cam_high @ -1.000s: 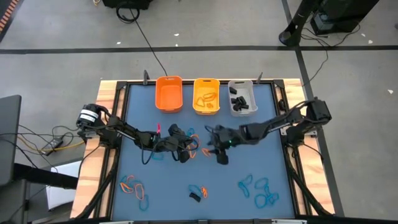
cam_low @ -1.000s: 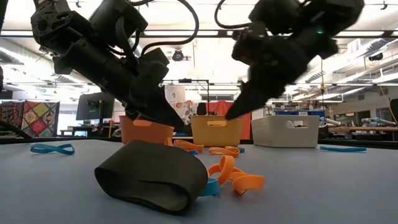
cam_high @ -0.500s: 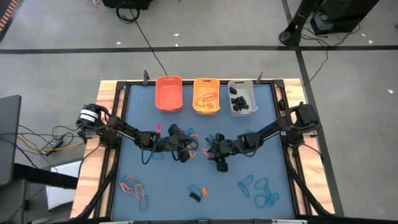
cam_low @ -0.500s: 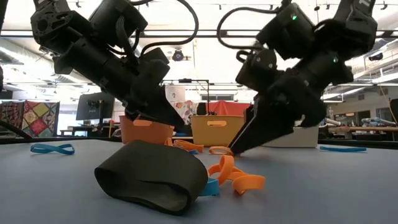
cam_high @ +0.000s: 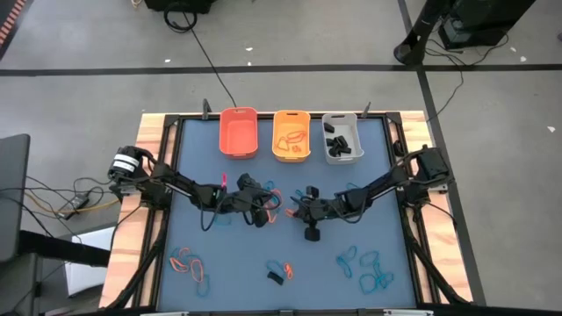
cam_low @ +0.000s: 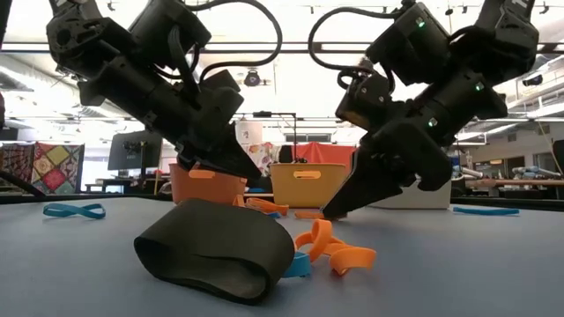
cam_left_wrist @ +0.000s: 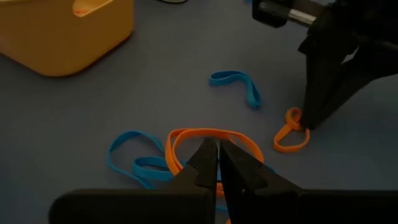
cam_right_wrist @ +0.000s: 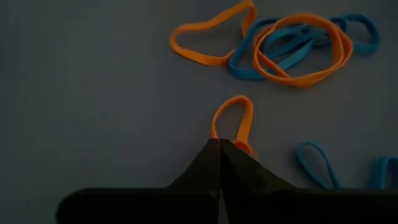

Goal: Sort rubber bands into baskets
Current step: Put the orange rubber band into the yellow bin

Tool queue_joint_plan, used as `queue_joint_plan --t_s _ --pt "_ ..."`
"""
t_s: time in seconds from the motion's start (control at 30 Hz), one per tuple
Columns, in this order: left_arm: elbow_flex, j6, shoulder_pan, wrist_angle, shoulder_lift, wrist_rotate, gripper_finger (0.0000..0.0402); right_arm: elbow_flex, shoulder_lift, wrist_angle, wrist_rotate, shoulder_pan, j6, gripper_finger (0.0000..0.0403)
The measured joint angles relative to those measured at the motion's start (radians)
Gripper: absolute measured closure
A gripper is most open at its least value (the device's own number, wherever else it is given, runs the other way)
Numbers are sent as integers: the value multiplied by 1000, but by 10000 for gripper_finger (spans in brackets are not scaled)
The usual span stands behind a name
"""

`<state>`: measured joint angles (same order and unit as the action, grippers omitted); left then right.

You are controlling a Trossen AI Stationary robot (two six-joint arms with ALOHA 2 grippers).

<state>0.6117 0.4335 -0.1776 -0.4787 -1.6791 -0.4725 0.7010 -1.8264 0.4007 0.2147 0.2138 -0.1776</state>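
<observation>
Three baskets stand in a row at the table's far edge: orange (cam_high: 238,132), yellow-orange (cam_high: 291,134) and grey-white (cam_high: 342,137). At mid-table lie orange and blue rubber bands (cam_left_wrist: 186,155). My right gripper (cam_right_wrist: 221,146) is down at the table top (cam_low: 328,213), shut on a small orange rubber band (cam_right_wrist: 233,118). My left gripper (cam_left_wrist: 217,146) is shut and hangs just above a large orange band (cam_left_wrist: 242,140) and blue bands, with nothing seen between its fingers. A chunky black band (cam_low: 216,249) lies near the front edge. My right gripper pinches the near end of the small orange band's loop (cam_right_wrist: 239,144) between its two fingertips. It comes slanting down from the table's right side. The rest of the loop (cam_left_wrist: 291,135) lies flat on the table ahead of the fingertips.
More bands lie in clusters at the near left (cam_high: 189,263) and near right (cam_high: 369,268), with a black and an orange one at the near middle (cam_high: 279,272). The yellow-orange basket holds orange bands and the grey-white basket holds black ones. Single blue bands (cam_low: 73,210) lie at the sides.
My right gripper has come down from above the table, ending with its fingertips on the table at the small orange band. My left gripper has kept still.
</observation>
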Motion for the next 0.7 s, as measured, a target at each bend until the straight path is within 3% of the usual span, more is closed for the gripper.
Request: queue_joint_plan --t_s 0.37,0.7 --pt "0 16 1 -1 0 -29 378 0 169 10 52 -59 103 397" --pt "0 17 1 -1 0 -29 378 0 332 24 78 -314 244 398"
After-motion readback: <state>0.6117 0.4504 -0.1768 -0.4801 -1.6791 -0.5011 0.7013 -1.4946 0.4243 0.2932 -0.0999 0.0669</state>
